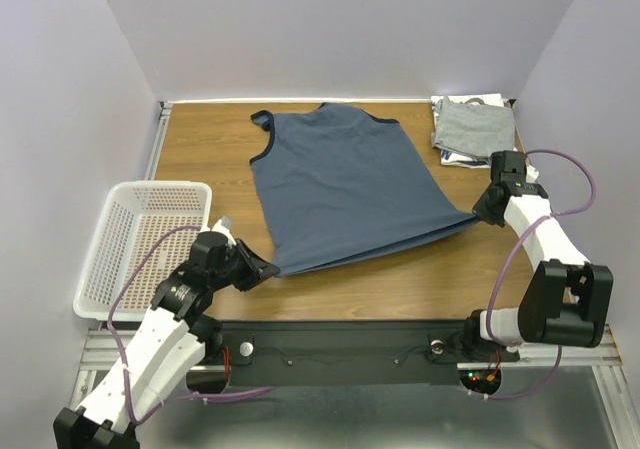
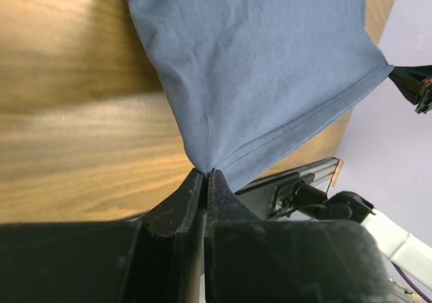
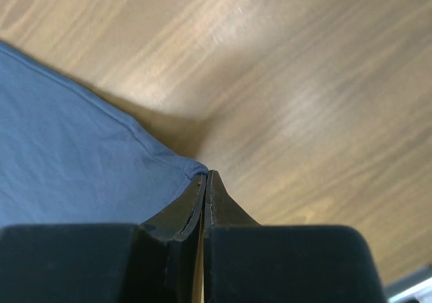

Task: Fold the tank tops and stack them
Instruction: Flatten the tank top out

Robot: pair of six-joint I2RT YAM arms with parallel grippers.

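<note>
We note a wood-grain bench [image 1: 200, 149] enclosed by plain, pale lavender-grey walls [image 1: 330, 29] at the back and both sides. Aluminium rails [image 1: 158, 144] run along its left and near edges. Lighting is even, with soft glare on the wood.

Counted one slate-blue tank top [image 1: 345, 184] with navy trim; one folded light-grey tank top [image 1: 472, 126]; white folded garments [image 1: 464, 100] beneath, number unclear; one white plastic mesh basket [image 1: 160, 185].
</note>
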